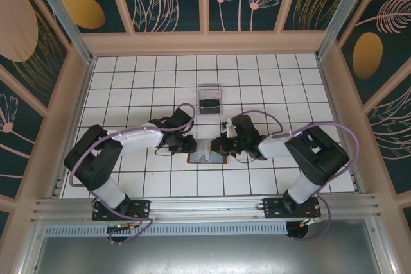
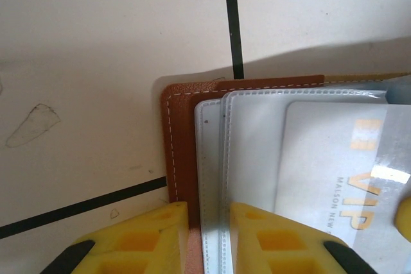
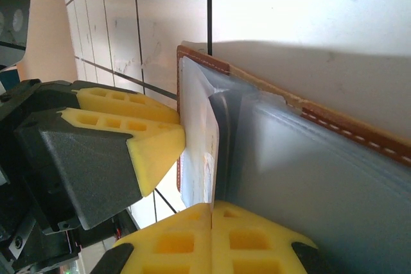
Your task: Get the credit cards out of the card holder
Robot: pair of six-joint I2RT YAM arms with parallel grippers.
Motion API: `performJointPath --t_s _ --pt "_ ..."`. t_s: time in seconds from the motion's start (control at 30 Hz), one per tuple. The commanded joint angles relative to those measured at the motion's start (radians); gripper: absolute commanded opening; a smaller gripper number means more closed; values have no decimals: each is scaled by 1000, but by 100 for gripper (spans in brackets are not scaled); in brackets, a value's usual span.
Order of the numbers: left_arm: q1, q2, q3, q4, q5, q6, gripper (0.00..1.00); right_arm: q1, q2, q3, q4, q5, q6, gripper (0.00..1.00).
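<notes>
The brown card holder (image 1: 207, 156) lies open on the white tiles between the two arms, its clear sleeves facing up. My left gripper (image 1: 187, 144) comes in from the left and is partly open over the holder's left edge; in the left wrist view its fingertips (image 2: 168, 217) stand apart over the brown leather (image 2: 180, 133) and a clear sleeve. A pale credit card (image 2: 334, 178) printed "VIP" sits in a sleeve. My right gripper (image 1: 224, 147) reaches in from the right. Its yellow fingertips (image 3: 186, 235) are pressed together on the thin edge of a whitish credit card (image 3: 212, 149) standing up from the sleeves.
A clear plastic box (image 1: 210, 99) with something dark in it stands two tiles behind the holder. Wooden walls (image 1: 77, 94) fence the tiled floor on three sides. In the right wrist view the left gripper's fingers (image 3: 151, 134) are close to the card.
</notes>
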Motion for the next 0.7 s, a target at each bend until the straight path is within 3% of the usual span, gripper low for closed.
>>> performJointPath --t_s 0.0,0.67 --pt "-7 56 -23 -53 -52 2 25 -17 -44 -21 -61 1 -40 5" --pt "-7 31 6 -58 -37 -5 27 -68 -216 2 -336 53 -150 5"
